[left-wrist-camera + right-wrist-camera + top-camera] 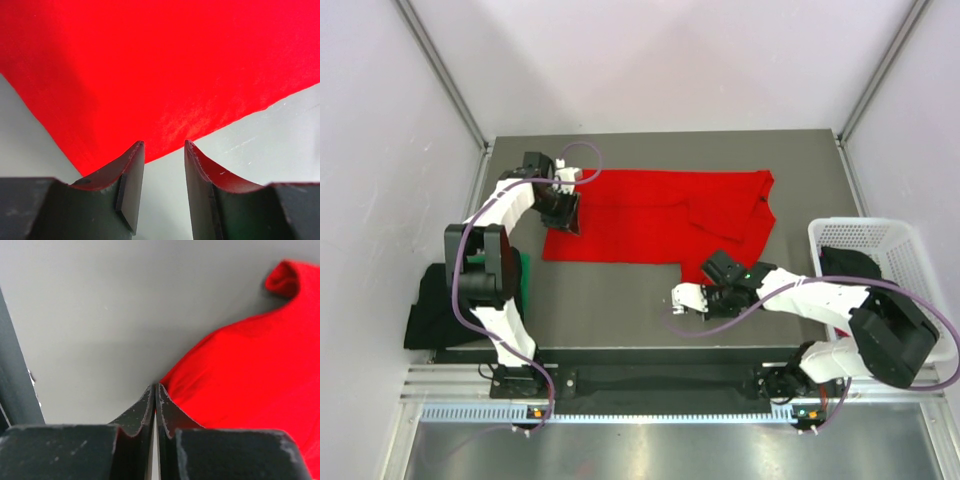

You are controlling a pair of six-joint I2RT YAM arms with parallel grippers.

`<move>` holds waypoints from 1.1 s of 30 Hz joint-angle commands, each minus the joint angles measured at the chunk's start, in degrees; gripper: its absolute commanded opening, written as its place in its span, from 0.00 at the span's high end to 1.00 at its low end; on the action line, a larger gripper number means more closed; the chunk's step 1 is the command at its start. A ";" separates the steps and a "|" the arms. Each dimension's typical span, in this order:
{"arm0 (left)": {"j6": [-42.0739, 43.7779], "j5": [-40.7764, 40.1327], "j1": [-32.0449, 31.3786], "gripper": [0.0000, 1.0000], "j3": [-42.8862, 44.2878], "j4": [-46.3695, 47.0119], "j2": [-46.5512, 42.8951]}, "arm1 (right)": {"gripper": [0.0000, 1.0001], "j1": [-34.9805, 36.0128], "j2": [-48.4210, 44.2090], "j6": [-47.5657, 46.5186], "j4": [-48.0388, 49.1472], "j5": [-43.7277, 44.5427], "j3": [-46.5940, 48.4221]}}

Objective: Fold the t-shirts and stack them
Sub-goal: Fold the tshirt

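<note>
The bright red t-shirt (660, 215) lies spread across the back middle of the grey table, with a fold ridge near its right side. My left gripper (568, 222) is at the shirt's left edge. In the left wrist view it (164, 144) is open and empty, with the red cloth (160, 65) just beyond its tips and bare table between the jaws. My right gripper (678, 300) is low over the table right at the shirt's front edge. In the right wrist view it (155, 386) is shut, with red cloth (250, 370) lying to its right.
A white mesh basket (910, 240) stands at the right edge with a black shirt (850, 262) in it. A black shirt (430, 315) and a green one (525, 280) lie at the left by the left arm's base. Grey walls enclose the table.
</note>
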 commanded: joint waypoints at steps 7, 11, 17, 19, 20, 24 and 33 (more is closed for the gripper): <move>6.96 -5.10 1.67 0.57 2.20 -8.52 -3.82 | 1.00 -0.33 -8.55 2.07 -5.40 5.41 6.27; 11.97 -10.10 1.67 0.56 0.01 -12.22 -4.00 | 1.00 -2.26 -9.87 2.33 -4.53 5.42 5.74; 12.69 -12.31 1.67 0.55 -0.70 -13.55 -1.89 | 1.00 -2.88 -8.38 2.68 -4.17 5.07 6.97; 12.08 -13.54 1.84 0.55 -0.79 -12.76 -1.45 | 1.00 -2.80 -8.11 2.77 -4.35 4.98 7.41; 11.99 -14.06 1.85 0.55 -0.97 -11.54 -1.36 | 1.00 -2.88 -8.20 2.77 -4.44 4.89 7.42; 11.29 -15.30 3.60 0.55 -0.44 -10.47 1.00 | 1.00 -3.15 -8.20 2.77 -4.18 4.80 6.80; 10.84 -15.92 5.01 0.55 -0.18 -7.48 6.28 | 1.00 -3.94 -8.20 3.03 -3.56 4.80 6.19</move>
